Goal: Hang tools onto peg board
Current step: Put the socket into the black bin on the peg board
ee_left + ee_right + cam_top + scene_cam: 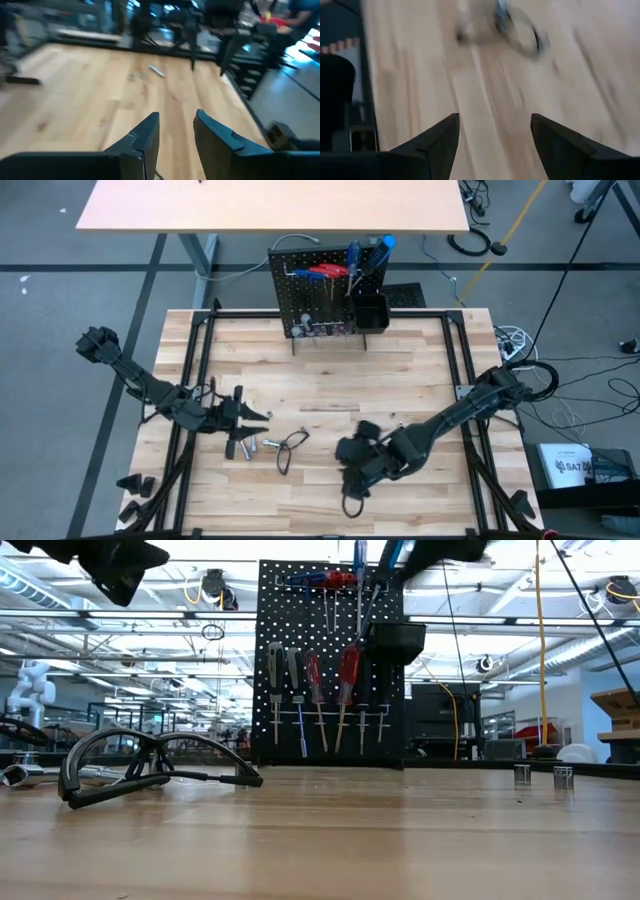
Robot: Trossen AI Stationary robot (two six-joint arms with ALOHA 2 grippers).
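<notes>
The peg board [318,292] stands upright at the table's far edge, with red and blue screwdrivers [330,670] hanging on its hooks and a black bin [372,312] on its right side. A pair of black-framed glasses lies flat on the table, with small silver bits [254,446] just left of it. My left gripper [260,418] hovers open a little beyond the bits, and its fingers [176,117] hold nothing. My right gripper [352,460] hangs open to the right of the glasses, tilted downward. In its wrist view [495,117] the blurred glasses lie ahead of it.
A black metal frame [195,380] runs along the table's left, right and far sides. A second tan table [270,205] stands behind the peg board. Bare wood [330,380] lies between the peg board and the loose tools.
</notes>
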